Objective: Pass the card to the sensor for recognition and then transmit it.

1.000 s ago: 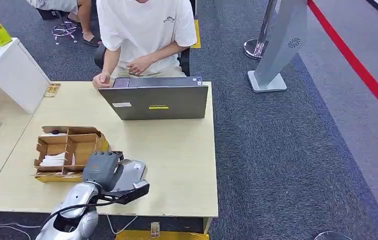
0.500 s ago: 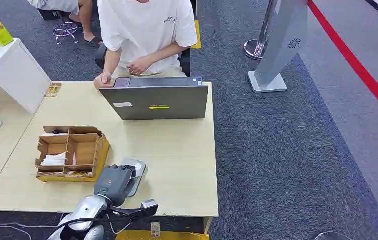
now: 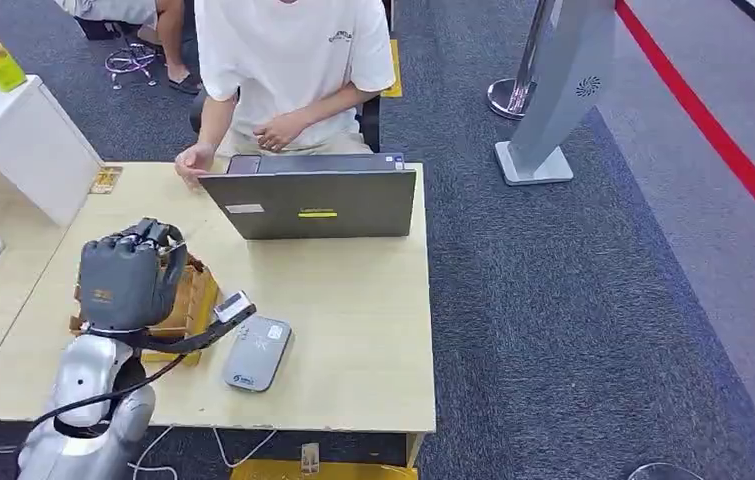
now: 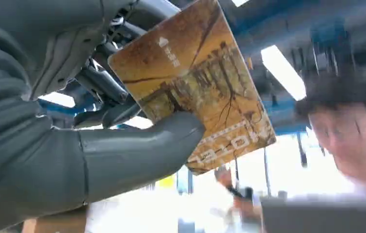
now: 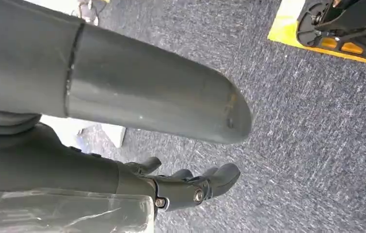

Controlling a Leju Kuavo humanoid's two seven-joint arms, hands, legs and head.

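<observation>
Item, change since the previous second: the grey many-fingered left hand, formerly lowered over the flat grey card sensor at the near table edge, has been raised and drawn back toward ten o'clock of that sensor, and is now held above the brown cardboard compartment tray, back of the hand toward the camera. Item, held thing: a golden-brown patterned plastic card, seen in the left wrist view pinched between the thick grey thumb and the darker fingers, most of its face projecting free. Judgement: the sensor is uncovered and the card lifted clear, so the reading step appears done and the hand-over is taken to be the step in hand. Item, receiver: a seated person in a white shirt at twelve o'clock of the pale wooden table, one hand resting on the table at the laptop's near corner. Item, obstacle: an open grey laptop, standing between the raised card and the person; open tabletop is available at three o'clock of the sensor, up to the table's right edge, beyond which lies grey carpet. Item, right hand: seen hanging over carpet, fingers loosely apart, nothing held.
</observation>
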